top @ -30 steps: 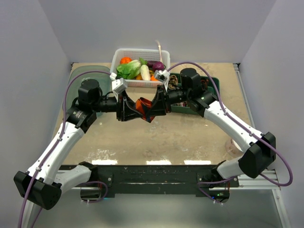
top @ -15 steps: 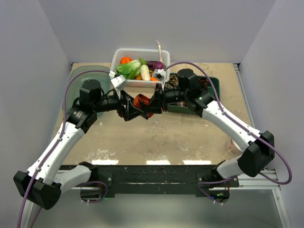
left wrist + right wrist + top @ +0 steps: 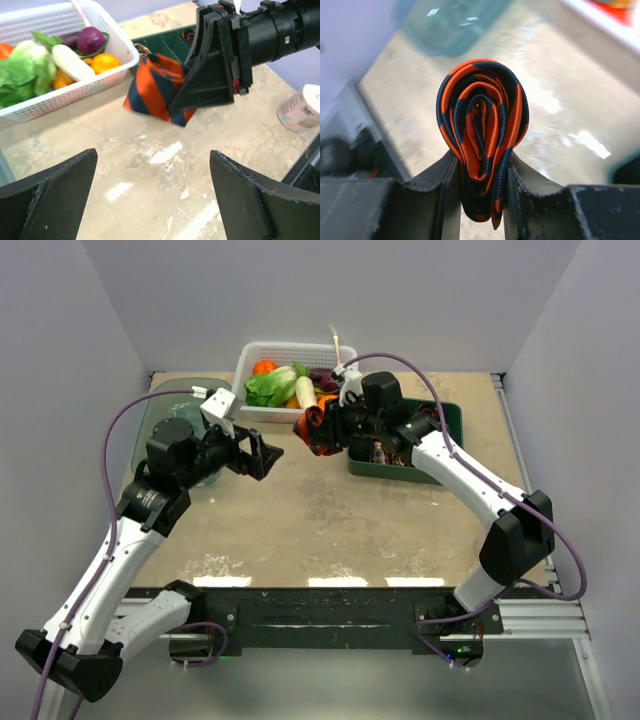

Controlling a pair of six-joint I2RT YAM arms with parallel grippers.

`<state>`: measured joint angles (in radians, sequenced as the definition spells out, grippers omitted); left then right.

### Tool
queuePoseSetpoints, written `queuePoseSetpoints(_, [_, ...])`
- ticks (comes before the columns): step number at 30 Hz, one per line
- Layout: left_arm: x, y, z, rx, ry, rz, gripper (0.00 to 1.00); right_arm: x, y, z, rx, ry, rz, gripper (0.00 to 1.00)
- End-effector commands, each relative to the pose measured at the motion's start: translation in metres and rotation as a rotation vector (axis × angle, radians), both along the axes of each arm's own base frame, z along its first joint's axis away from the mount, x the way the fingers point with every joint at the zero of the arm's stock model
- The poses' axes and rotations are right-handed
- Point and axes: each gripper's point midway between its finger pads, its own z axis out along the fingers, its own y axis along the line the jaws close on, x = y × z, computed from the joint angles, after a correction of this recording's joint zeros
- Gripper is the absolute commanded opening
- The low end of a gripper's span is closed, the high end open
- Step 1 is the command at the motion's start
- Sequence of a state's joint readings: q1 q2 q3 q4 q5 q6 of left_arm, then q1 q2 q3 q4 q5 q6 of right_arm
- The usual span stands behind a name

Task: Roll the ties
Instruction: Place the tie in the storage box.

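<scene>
In the basket [image 3: 290,344], vegetables [image 3: 272,386]; in right tool [image 3: 479,172], tie [image 3: 481,115]

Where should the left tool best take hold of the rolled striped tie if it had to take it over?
On the rounded end of the rolled striped tie that sticks out beyond the right tool, coming from the open side opposite it. The left tool should probably squeeze across the windings, as the right does, so the coil does not unroll.

Worktop [image 3: 300,530]: beige, mottled, scuffed, with pale glare patches toward 6 o'clock. Back wall [image 3: 330,290] at 12 o'clock, left wall [image 3: 50,390] at 9, right wall [image 3: 590,360] at 3: plain grey-lilac, evenly lit. Black frame rail [image 3: 330,606] along the 6 o'clock edge.
</scene>
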<state>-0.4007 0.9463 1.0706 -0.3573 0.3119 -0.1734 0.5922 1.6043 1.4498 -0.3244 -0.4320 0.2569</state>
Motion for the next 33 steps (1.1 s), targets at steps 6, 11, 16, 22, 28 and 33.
queuePoseSetpoints(6, [0.021,0.027,-0.017,-0.028,0.029,0.232,1.00,0.108,-0.082,0.024,-0.069,-0.142,-0.554,0.00])
queuePoseSetpoints(11, [0.028,0.030,-0.039,-0.026,0.079,0.281,1.00,0.144,-0.130,0.020,-0.125,-0.198,-0.775,0.00])
queuePoseSetpoints(16, [0.032,0.032,-0.049,-0.013,0.114,0.308,1.00,0.170,-0.182,0.015,-0.182,-0.234,-0.973,0.00])
queuePoseSetpoints(22, [0.031,0.031,-0.052,-0.020,0.123,0.303,1.00,0.191,-0.211,0.015,-0.201,-0.253,-1.068,0.00])
queuePoseSetpoints(28, [0.032,0.027,-0.057,-0.015,0.140,0.291,1.00,0.208,-0.227,-0.002,-0.255,-0.231,-1.129,0.00])
queuePoseSetpoints(33, [0.035,0.025,-0.066,-0.005,0.172,0.288,1.00,0.217,-0.235,-0.033,-0.311,-0.183,-1.150,0.00])
